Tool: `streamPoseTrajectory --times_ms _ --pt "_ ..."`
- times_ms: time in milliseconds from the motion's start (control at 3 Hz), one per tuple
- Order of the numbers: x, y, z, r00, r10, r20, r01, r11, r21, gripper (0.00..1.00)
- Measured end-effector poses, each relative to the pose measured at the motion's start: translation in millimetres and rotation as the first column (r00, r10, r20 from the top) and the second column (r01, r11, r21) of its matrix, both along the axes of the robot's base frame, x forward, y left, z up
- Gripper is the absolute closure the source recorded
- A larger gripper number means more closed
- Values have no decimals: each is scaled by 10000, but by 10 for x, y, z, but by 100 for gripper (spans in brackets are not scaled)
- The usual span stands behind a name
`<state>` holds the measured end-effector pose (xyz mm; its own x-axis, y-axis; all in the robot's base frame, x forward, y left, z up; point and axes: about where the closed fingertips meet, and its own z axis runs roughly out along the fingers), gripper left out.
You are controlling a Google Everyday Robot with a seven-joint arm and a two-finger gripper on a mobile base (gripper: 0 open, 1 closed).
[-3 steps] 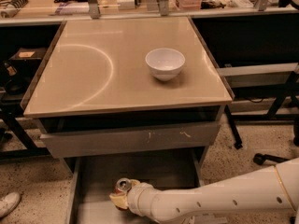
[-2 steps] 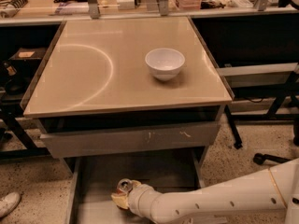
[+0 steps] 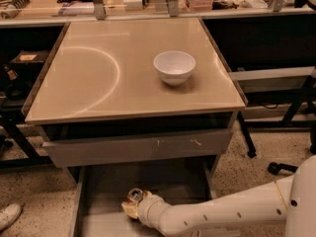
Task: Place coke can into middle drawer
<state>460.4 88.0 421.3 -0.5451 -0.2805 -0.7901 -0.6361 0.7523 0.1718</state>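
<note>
- middle drawer stands pulled out under the cabinet; grey floor bare to the left
- arm enters from the right; gripper sits low inside the drawer, left of centre; clamped on the can
- coke can upright at the gripper's tip, inside the drawer; only its silver top shows
- judgement: seat the base flat before letting go; lift out clear of the scratched drawer front above
- tan cabinet top carries a white bowl; speckled floor around; cluttered bench behind

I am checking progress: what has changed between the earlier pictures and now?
Hardly anything. The end effector, with the coke can at its tip, has lowered a little and edged slightly rightward, low inside the middle drawer. The white bowl and the upper drawer stayed as they were.
</note>
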Motion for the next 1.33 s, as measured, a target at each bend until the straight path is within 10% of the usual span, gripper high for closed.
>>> streamPoseTrajectory --times_ms 667,1333 --pt "86 -45 -115 9997 -170 187 176 9994 -289 100" --pt "87 -46 -115 9997 -172 190 178 9994 -291 59"
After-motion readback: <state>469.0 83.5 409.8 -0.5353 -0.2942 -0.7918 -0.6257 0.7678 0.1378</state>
